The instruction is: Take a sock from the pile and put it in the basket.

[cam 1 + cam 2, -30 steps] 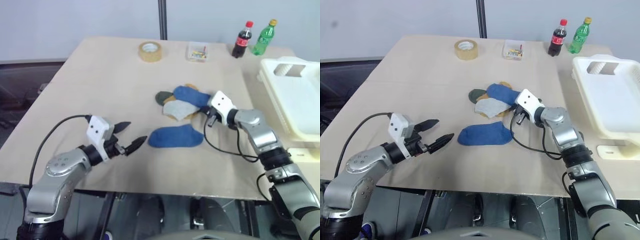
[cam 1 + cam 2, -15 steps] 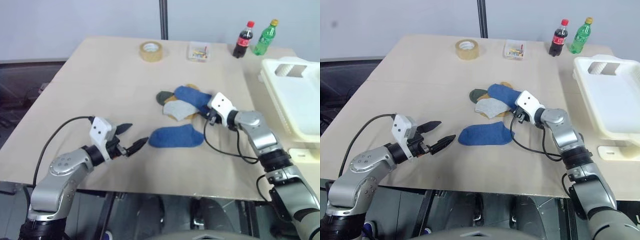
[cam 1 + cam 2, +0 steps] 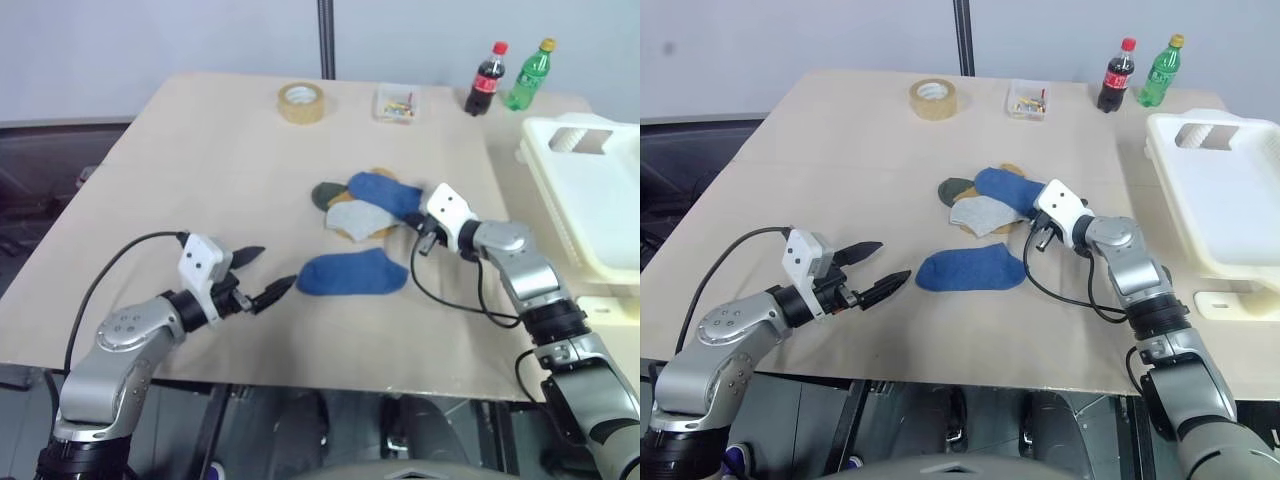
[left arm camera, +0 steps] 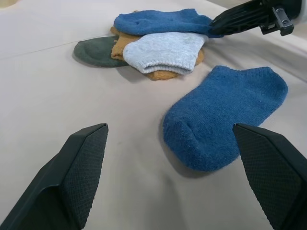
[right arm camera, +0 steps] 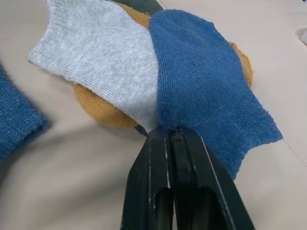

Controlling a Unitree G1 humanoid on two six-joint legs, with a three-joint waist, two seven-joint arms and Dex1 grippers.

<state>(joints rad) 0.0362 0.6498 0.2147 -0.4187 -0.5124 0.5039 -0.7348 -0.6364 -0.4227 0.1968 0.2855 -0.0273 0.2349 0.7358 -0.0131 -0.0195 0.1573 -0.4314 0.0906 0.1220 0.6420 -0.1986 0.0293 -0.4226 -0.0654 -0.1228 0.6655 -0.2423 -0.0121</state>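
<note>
While both arms reach over the tabletop, the count stands as follows.

Socks in the pile: five overlapping, one blue sock on top at the right, one light grey sock, two mustard socks beneath them, one dark green sock at the left edge; the heap lies mid-tabletop.

Socks apart from the pile: one, a second blue sock, flat on the tabletop just in front of the heap, between the two hands.

Hands: two.

Right hand: fingers pressed together, pinching the near edge of the pile's blue sock where it meets the grey one; the sock lies on the heap.

Left hand: fingers spread wide apart, holding nothing, hovering near the toe of the lone blue sock without touching it.

Basket: one, cream-white, at the right edge of the tabletop, well apart from the pile, no sock visible in it.

Bottles: two at the far right corner, one cola bottle with a red cap, one green bottle with a yellow cap, side by side.

Tape roll: one, at the far edge.

Clear box: one, small, between the tape roll and the bottles.
</note>
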